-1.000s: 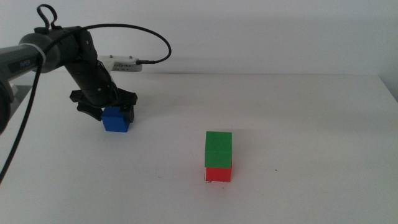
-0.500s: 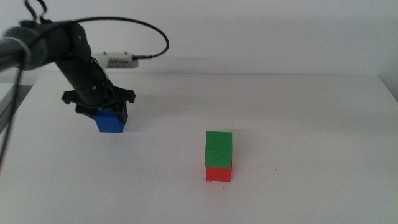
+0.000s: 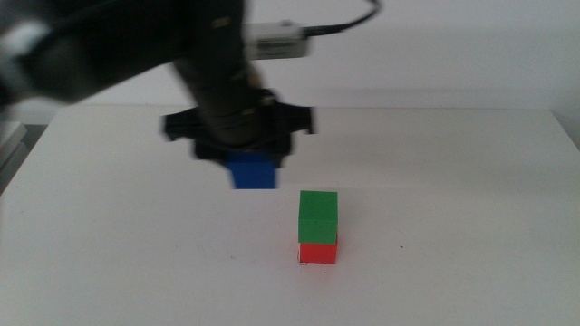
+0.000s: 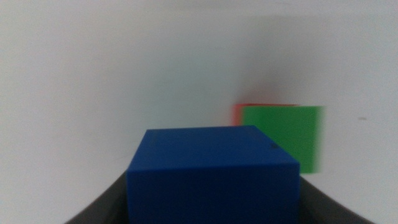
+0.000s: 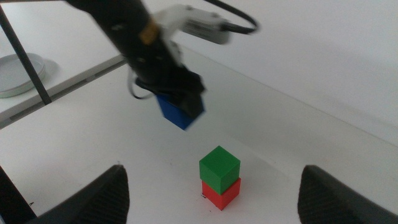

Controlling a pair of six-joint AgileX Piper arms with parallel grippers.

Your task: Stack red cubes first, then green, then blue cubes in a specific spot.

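Carrying blue cube (image 3: 253, 171) aloft, left gripper (image 3: 243, 149) clamped on it; swung from far left to just left of and above stack, blurred. Green cube (image 3: 318, 217) sits on red cube (image 3: 318, 253) on table (image 3: 453, 199). Right gripper (image 5: 211, 186) spread wide, empty, looking down on stack; dish (image 5: 18, 71) seen beyond table edge only there.

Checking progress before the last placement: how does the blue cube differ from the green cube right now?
The blue cube is held off the table in the left gripper; the green cube rests free on the red cube. Blue is off to one side of the stack, not above it, while green is already in place. Both look the same size, with plain faces. The right gripper waits, open.
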